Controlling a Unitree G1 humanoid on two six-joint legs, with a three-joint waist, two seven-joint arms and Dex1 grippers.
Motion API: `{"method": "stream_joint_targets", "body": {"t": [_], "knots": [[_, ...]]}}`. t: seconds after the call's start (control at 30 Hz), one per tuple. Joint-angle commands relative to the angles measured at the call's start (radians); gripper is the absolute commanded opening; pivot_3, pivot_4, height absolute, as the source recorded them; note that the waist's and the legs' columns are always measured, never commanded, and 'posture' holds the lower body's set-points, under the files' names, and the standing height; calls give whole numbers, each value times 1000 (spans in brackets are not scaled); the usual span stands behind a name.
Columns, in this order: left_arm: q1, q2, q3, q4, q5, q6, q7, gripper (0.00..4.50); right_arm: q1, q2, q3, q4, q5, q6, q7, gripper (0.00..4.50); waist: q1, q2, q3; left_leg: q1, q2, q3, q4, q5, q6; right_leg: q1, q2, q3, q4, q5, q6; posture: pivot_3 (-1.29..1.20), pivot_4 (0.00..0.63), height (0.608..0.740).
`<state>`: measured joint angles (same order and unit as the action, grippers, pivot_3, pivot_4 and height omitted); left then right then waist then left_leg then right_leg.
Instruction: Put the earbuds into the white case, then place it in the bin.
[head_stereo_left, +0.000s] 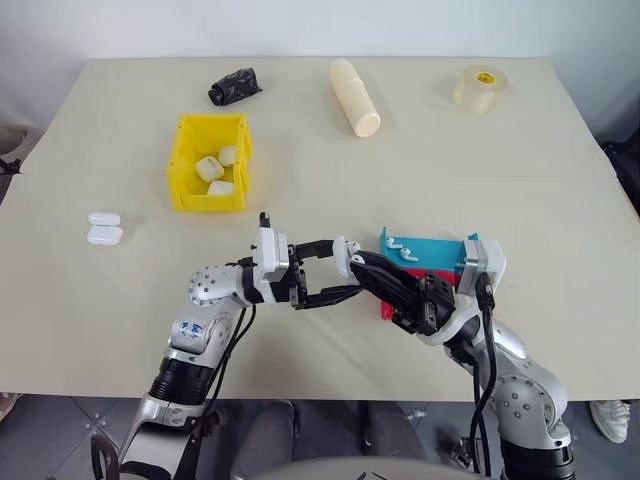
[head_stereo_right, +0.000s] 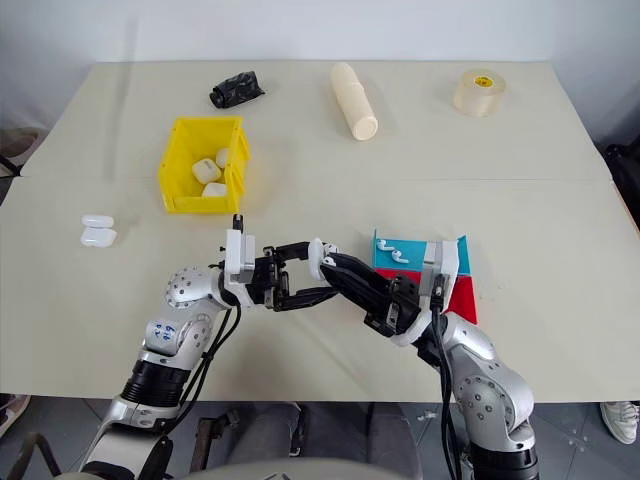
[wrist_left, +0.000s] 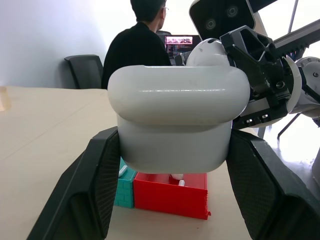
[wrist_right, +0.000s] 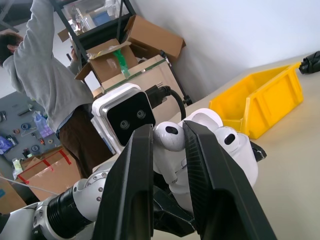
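Beige table (head_stereo_left: 320, 160), white wall behind. Left gripper (head_stereo_left: 335, 272) clamps white case (wrist_left: 177, 120) between both fingers, above table near front edge. Right gripper (wrist_right: 167, 145) pinches 1 earbud (wrist_right: 169, 136) at case top; second earbud seems seated already, view poor. Yellow bin (head_stereo_left: 185, 165) well apart toward far left, 3 cases inside. Blue tray (head_stereo_left: 440, 262) beside right arm.
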<state>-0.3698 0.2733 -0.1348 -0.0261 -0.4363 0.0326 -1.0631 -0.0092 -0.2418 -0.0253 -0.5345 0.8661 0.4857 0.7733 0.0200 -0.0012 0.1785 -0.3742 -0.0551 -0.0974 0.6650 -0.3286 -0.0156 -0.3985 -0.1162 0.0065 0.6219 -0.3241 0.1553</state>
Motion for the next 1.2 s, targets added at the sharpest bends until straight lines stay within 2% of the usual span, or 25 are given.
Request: {"method": "stream_joint_targets", "body": {"t": [0.03, 0.5, 0.63, 0.87, 1.0, 1.2], "knots": [[-24, -8, 20, -58, -50, -9, -11, 2789, 12, -2, 14, 24, -28, -29, -7, 520, 0, 0, 0, 0, 0, 0, 0, 0, 0, 0, 0, 0, 0, 0, 0, 0, 150, 740], [-30, -18, 31, -61, -58, 4, -3, 2789, 15, -33, 68, 64, -84, -96, 31, 520, 0, 0, 0, 0, 0, 0, 0, 0, 0, 0, 0, 0, 0, 0, 0, 0, 150, 740], [-32, -21, 33, -63, -61, 11, -3, 2789, 20, -64, 72, 57, -11, -20, 31, 520, -1, 0, 0, 0, 0, 0, 0, 0, 0, 0, 0, 0, 0, 0, 0, 0, 150, 740], [-34, -28, 36, -68, -60, 18, -8, 2789, -12, -77, 61, 59, -21, -53, 34, 2818, 0, 0, 0, 0, 0, 0, 0, 0, 0, 0, 0, 0, 0, 0, 0, 0, 150, 740], [-31, -3, 44, -71, -41, 33, -1, 2789, -30, -117, 1, 50, -23, -67, 30, 4116, 1, 0, 0, 0, 0, 0, 0, 0, 0, 0, 0, 0, 0, 0, 0, 0, 150, 740], [-35, 126, 46, -84, 37, 81, 22, 2789, -5, -307, -125, 75, -55, -38, 57, 4116, 3, 0, 0, 0, 0, 0, 0, 0, 0, 1, 0, 0, -1, 0, 0, 0, 150, 740]]}}
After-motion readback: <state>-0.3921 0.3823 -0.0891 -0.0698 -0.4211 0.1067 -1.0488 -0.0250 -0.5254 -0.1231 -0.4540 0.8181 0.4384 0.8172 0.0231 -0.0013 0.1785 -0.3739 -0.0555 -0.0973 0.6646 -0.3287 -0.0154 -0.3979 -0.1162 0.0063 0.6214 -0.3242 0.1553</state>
